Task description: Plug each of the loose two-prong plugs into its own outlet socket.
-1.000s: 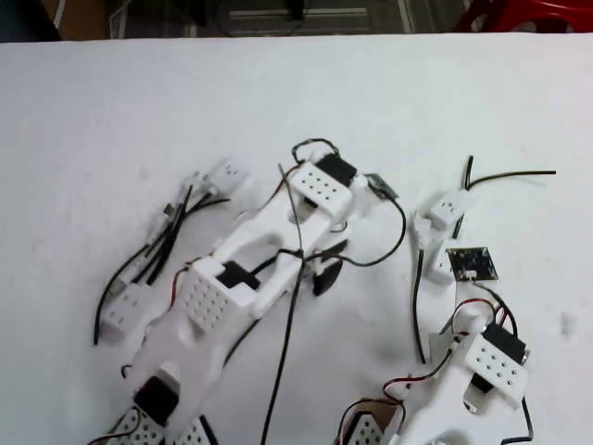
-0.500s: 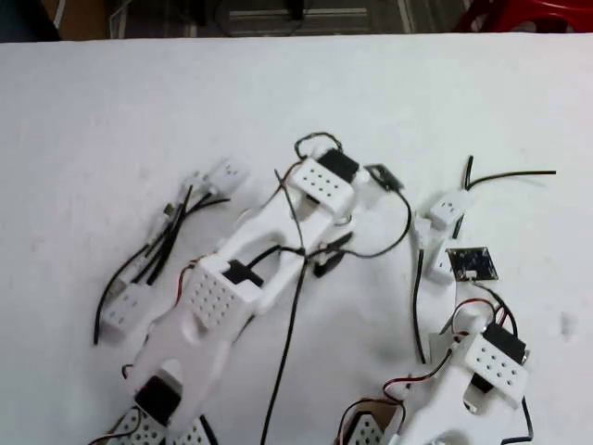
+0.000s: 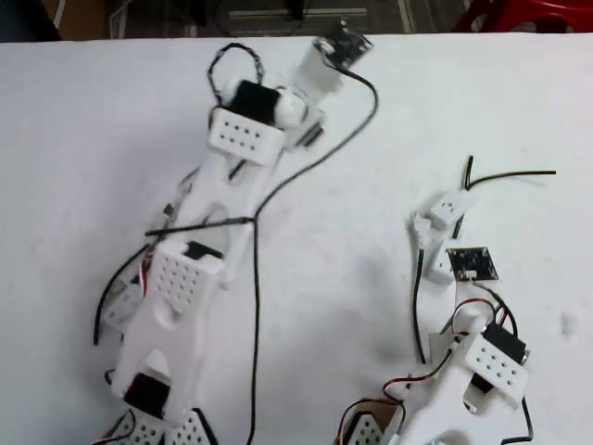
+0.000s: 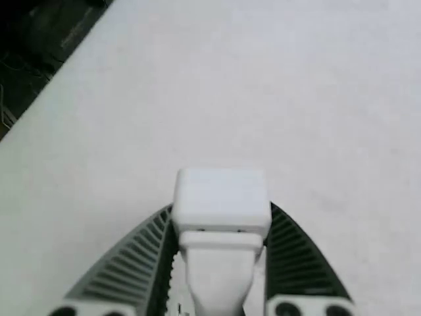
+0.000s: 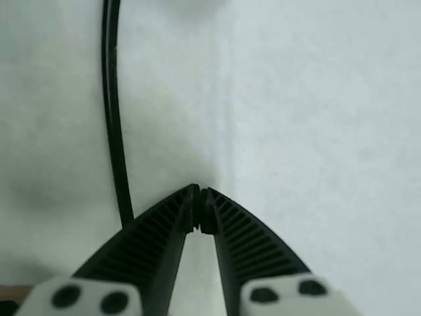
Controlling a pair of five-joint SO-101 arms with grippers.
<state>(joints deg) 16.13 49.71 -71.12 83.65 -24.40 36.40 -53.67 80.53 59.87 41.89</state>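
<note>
we see the white surface (image 3: 83,102), with the left arm (image 3: 185,278) stretched out to its far edge. the left tool (image 4: 222,214) is clenched on a white plug (image 4: 222,194). a second plug (image 3: 447,209) lies near the right arm (image 3: 491,366). the right tool (image 5: 199,201) is clenched on nothing, beside a black cable (image 5: 112,118).

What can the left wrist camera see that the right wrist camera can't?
Left wrist view: the left gripper clamps a white block, probably a plug or socket piece, between its ribbed fingers. Past the table's edge there is dark floor. Right wrist view: the right gripper is shut on nothing, and a black cable lies on the table beside it. Both: the white table underneath, and dark ribbed fingers.
</note>
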